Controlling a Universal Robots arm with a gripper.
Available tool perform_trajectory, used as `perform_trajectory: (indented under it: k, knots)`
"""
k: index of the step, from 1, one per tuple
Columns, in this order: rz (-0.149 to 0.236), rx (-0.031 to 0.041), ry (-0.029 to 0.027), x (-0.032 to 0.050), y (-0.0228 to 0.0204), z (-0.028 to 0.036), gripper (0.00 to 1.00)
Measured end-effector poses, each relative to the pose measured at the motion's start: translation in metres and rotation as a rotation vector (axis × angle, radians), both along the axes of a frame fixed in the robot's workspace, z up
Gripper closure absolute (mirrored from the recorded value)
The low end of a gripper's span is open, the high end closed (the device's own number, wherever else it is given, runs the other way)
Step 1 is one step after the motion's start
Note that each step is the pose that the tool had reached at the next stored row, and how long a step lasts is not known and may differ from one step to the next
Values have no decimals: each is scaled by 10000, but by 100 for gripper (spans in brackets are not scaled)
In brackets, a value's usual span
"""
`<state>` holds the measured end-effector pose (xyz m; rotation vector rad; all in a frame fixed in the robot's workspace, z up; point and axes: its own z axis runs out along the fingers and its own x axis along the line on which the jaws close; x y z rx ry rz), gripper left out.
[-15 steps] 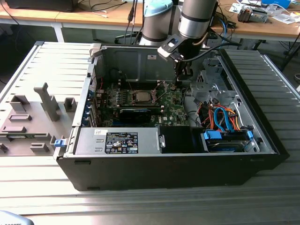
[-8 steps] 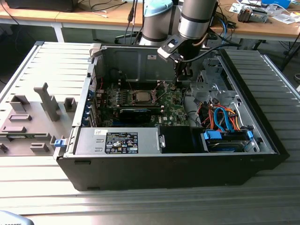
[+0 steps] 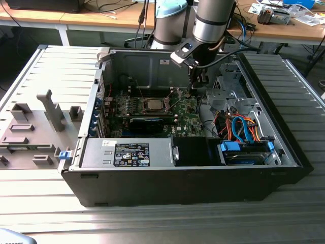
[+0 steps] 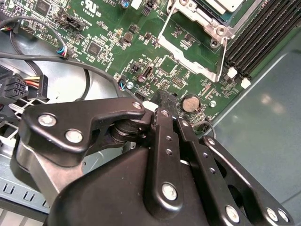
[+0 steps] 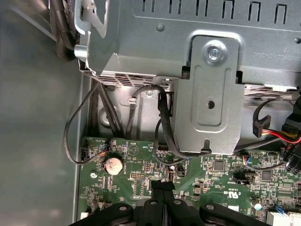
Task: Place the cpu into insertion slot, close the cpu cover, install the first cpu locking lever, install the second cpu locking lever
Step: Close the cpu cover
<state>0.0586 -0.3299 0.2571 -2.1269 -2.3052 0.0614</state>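
At the exterior view's left, a grey fixture tray (image 3: 35, 129) of moulded blocks lies on the slatted metal desk (image 3: 167, 223), just beside the open computer case (image 3: 177, 188). On the silver box along the case's front edge sits a black label (image 3: 132, 154) with white print and symbols, too fine to make out. A small white sticker (image 3: 165, 61) with dark print is on the case's back wall.

In the middle of the green board, the cpu (image 3: 153, 105) lies flat in the insertion slot (image 3: 143, 110), its dull silver top facing up. In the second wrist view the cpu (image 4: 225, 5) shows at the picture's edge inside the slot's silver rim (image 4: 218, 30). The cpu cover (image 4: 197, 66) is swung open off the chip, with green board visible through its window.

Right of the slot, the end effector (image 3: 191, 93) reaches down to the board at the exterior view's right of the socket. In both wrist views its fingers are pressed together (image 4: 162, 101) (image 5: 162, 184), with nothing visible between them, close to a round coin cell (image 4: 190, 102) (image 5: 113, 165). White lettering dots the board around it, and a metal bracket (image 5: 211, 94) carries stamped characters.

Farther right, blue and orange cables (image 3: 241, 127) loop above a blue-trimmed drive bay (image 3: 244, 151).
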Motion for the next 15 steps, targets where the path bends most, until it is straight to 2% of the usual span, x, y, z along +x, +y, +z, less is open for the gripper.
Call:
perform_trajectory:
  k: [3,8,15]
  knots:
    - [-3,-1,0,-5,0,-13,89]
    - [0,-1,0,-62,0,-30,89]
    - [0,-1,0,-67,0,-80,89]
